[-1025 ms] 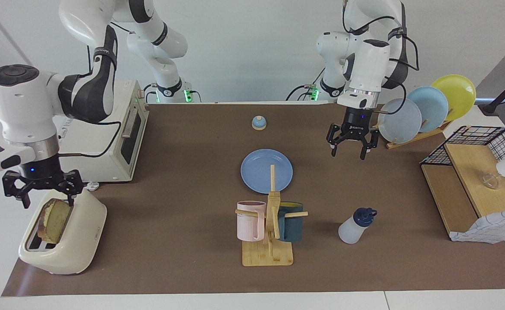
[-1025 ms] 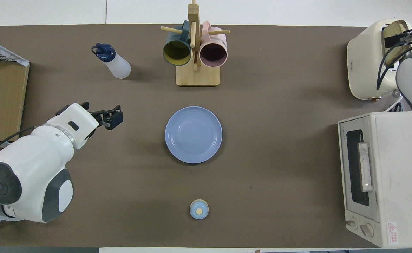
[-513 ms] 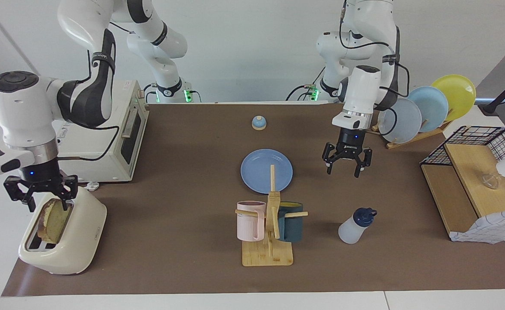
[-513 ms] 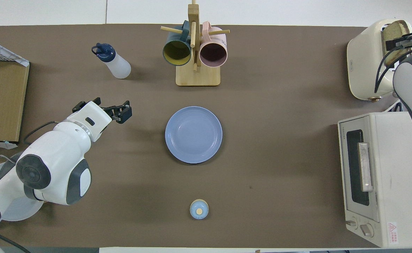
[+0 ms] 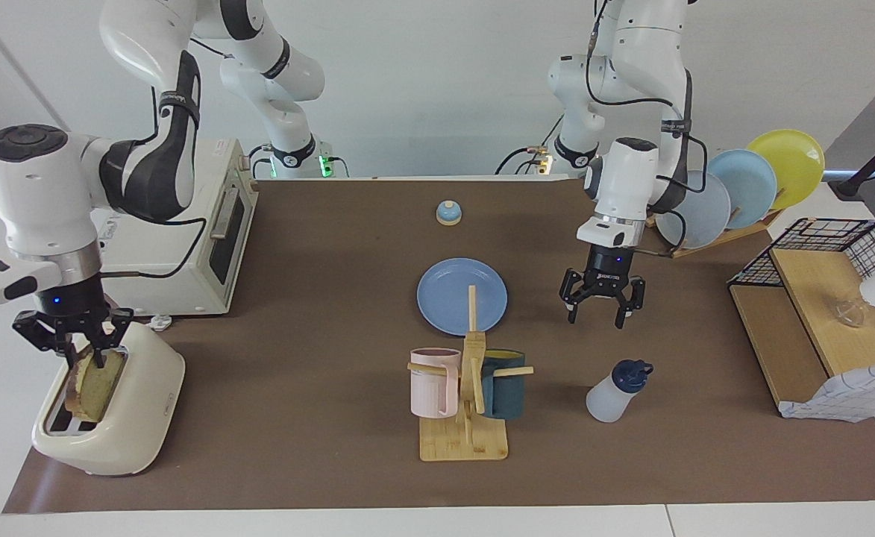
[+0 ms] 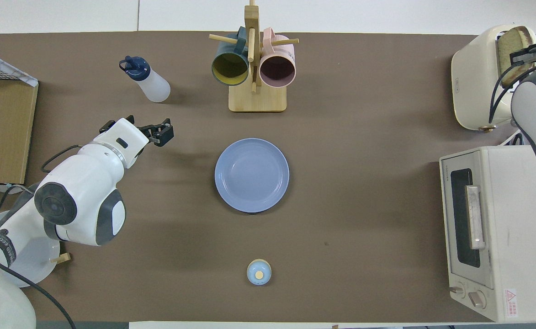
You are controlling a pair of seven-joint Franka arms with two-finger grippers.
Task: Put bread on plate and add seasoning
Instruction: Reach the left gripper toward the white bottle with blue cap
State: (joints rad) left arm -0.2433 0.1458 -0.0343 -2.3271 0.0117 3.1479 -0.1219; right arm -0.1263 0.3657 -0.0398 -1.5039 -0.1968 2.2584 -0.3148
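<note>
Lifting the bread (image 5: 94, 377) from the toaster (image 5: 135, 418), the first step of the task. The slice stands upright in the toaster's slot at the right arm's end of the worktop (image 5: 318, 418), with its upper part clear of the slot. The right hand (image 5: 88, 347) is set on the slice's top edge, its fingers drawing together against the two faces, and the grip is not yet made. The plate (image 5: 448, 298) lies bare at the middle of the worktop, well apart from the toaster.

For a clean lift, the pull should likely run straight up along the slot until the lower crust clears the rim. A slanted pull could jam the slice or tip the light toaster. Toast is brittle, so the grip should be firm, not crushing. The slice should be carried low and laid flat at the plate's centre.

The left hand (image 5: 595, 321) is moving down with fingers apart over the worktop beside the plate, toward the left arm's end. The seasoning (image 5: 610, 395) stands untouched on the worktop, farther from the robots than the plate.
</note>
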